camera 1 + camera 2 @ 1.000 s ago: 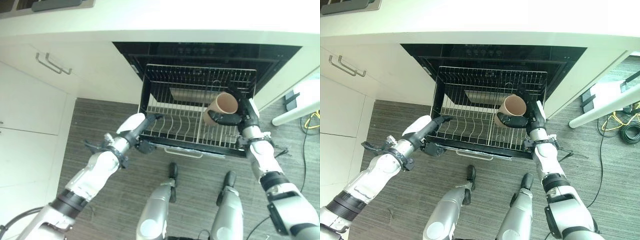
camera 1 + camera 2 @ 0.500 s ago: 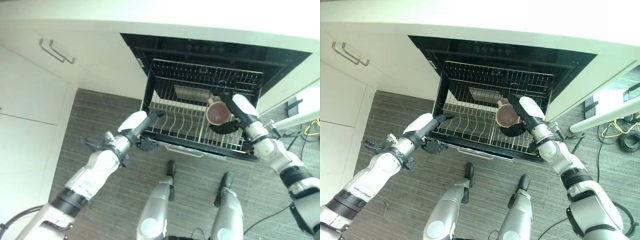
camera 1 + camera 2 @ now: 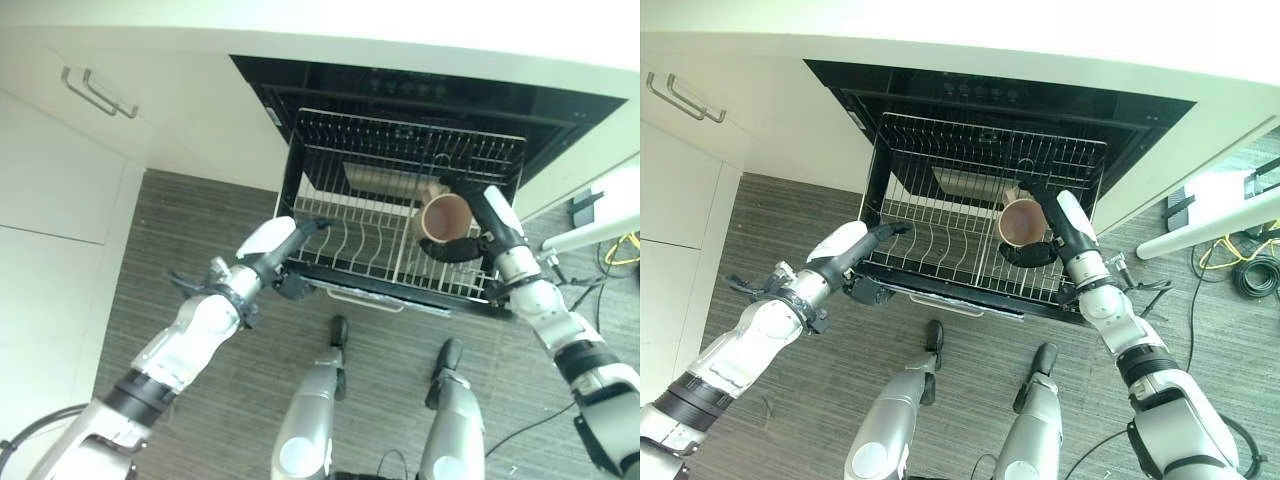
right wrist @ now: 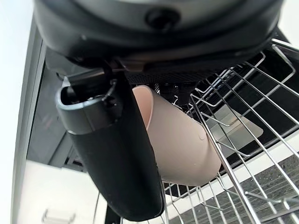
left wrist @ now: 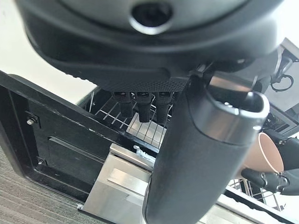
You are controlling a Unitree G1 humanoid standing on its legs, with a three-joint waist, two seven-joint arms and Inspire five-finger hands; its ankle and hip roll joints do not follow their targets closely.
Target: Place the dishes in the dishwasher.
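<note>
**Beige cup held over the pulled-out rack**

Gripped in the right hand (image 3: 478,232): a beige, smooth-walled cup (image 3: 445,215), thumb and fingers curled round its body, open mouth turned up toward the head camera and slightly tilted. Held above the right part of the silver wire dish rack (image 3: 370,245), near the rack's right-hand side, not resting on the wires as far as can be told. Seen in the right wrist view as a pale cylinder (image 4: 180,140) pinched between the dark thumb (image 4: 117,154) and the fingers, with rack wires just beside it.

Drawn out of the black dishwasher cavity (image 3: 420,95), which sits under a white countertop (image 3: 300,30): the rack, with rows of upright tines along its floor and a flat silvery panel toward its back.

Placed at the rack's front left corner: the left hand (image 3: 285,245), fingers reaching onto the black front edge. In the left wrist view, fingers (image 5: 142,105) pointing down toward the rack wires past the thick dark thumb; whether curled round the frame or merely laid on it, cannot tell.

To the left, white cabinet doors (image 3: 60,180) with a metal bar handle (image 3: 95,90). Below, grey wood-grain floor (image 3: 200,400).
</note>
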